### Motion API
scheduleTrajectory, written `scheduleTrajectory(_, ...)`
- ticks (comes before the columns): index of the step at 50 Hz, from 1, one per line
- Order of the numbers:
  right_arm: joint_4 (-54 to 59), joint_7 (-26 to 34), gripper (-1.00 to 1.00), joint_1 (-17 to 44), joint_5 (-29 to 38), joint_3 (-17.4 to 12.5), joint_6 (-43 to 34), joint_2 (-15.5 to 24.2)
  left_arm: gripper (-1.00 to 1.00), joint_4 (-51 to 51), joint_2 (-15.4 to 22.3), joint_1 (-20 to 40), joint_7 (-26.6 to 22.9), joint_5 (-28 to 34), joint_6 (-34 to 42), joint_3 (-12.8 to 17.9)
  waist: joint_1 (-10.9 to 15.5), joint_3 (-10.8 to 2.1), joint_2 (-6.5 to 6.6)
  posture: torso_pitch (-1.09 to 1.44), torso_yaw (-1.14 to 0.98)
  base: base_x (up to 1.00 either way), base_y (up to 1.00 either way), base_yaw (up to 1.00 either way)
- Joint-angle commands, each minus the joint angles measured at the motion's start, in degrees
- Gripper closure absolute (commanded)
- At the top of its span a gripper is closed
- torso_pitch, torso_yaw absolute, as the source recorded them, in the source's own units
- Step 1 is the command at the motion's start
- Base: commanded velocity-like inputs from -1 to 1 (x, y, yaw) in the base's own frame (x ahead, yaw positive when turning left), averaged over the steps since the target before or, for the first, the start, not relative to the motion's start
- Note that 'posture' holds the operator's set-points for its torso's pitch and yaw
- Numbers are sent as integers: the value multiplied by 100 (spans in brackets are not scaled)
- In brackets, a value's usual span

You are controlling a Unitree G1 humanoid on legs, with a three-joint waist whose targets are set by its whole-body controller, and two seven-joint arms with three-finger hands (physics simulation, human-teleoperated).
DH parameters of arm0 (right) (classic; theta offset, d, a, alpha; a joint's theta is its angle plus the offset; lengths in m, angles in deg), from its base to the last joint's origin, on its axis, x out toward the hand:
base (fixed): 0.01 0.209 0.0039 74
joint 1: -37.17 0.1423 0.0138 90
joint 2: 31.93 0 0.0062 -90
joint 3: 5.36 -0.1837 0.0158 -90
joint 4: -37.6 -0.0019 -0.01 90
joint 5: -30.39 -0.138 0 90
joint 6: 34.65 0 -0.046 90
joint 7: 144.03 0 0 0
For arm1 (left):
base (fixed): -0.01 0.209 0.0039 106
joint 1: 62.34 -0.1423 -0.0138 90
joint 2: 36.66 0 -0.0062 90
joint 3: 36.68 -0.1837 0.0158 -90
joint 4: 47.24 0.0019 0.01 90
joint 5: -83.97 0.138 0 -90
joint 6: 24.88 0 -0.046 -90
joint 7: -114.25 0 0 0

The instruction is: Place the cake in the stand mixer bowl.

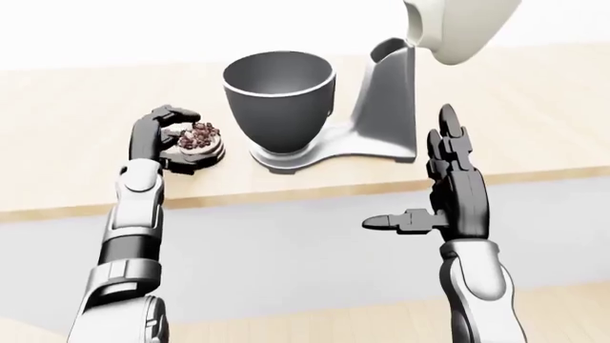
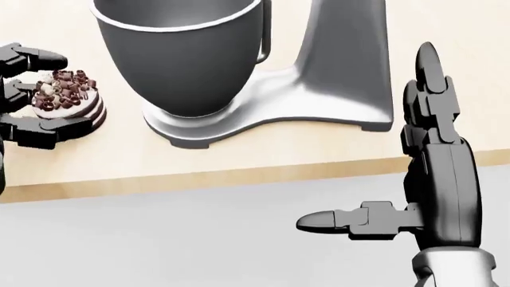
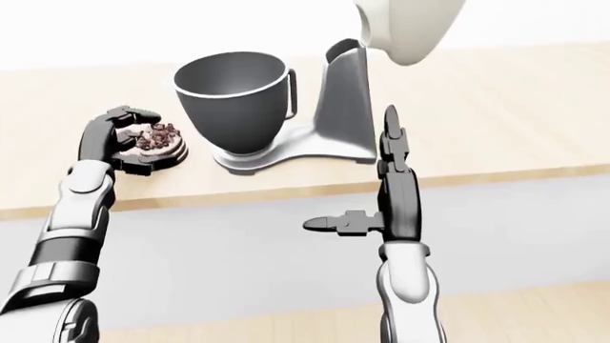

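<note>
— Where's the cake (image 2: 67, 95)?
— Flat on the counter, left of the mixer, small, round, layered, with chocolate curls on top.
— And the bowl (image 1: 278, 98)?
— Dark grey, upright, seated on the mixer's base, mouth open.

On the tabletop (image 1: 534, 100), the cake (image 1: 197, 140) sits just left of the stand mixer bowl (image 1: 278, 96), which rests on the stand mixer (image 1: 381, 107) base, with the column to its right.
</note>
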Motion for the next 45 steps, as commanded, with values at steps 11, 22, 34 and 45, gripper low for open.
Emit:
scheduleTrajectory(11,-259,-1,-100,93,-4,0,168,11,100,-436,-53,-81,-386,35,189,-112,-44,-133,51,0,0,0,0,0)
scheduleTrajectory(22,-295,-11,-100,65,8,-9,159,9,100,-908,25,-51,-496,-4,489,-43,-82,-76,71,0,0,0,0,0)
scheduleTrajectory(34,-356,-23,-100,29,23,-14,145,5,100,-914,101,123,-541,-21,542,-39,-110,-22,65,0,0,0,0,0)
scheduleTrajectory(45,-407,-18,-100,39,33,-28,100,9,100,-1176,202,251,-633,-7,806,-5,-104,-2,38,0,0,0,0,0)
